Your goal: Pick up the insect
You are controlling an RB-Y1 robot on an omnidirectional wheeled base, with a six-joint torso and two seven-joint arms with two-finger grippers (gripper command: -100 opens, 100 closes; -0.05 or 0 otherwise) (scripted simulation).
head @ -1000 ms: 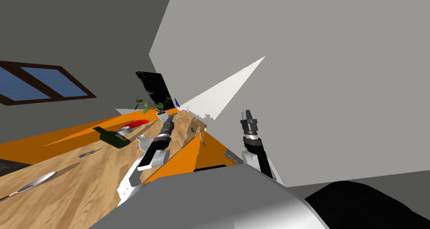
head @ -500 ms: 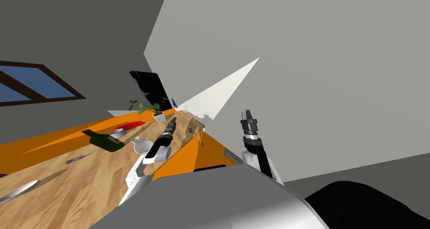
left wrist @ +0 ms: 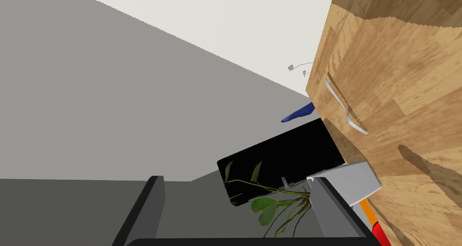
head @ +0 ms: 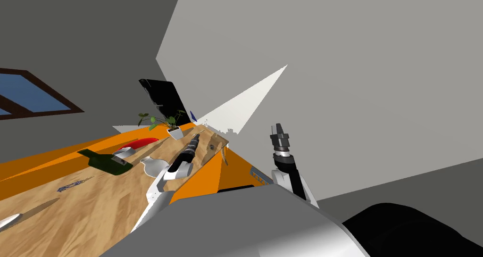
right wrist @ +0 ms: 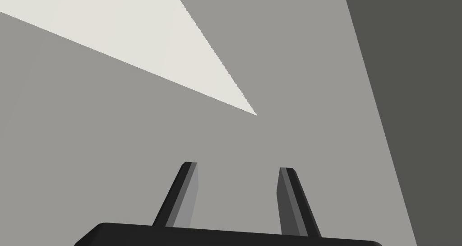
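Plant in white pot, left tool spread

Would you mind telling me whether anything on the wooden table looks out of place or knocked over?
The dark green bottle stands upright on the wooden table, beside a white vessel, rather than lying on its side. I see no spill around it. Nothing stands out.

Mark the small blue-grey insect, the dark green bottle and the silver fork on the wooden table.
small blue-grey insect (head: 68, 187), head view, middle of its body.
dark green bottle (head: 111, 163), head view, on its body.
silver fork (left wrist: 337, 98), left wrist view, on its handle.
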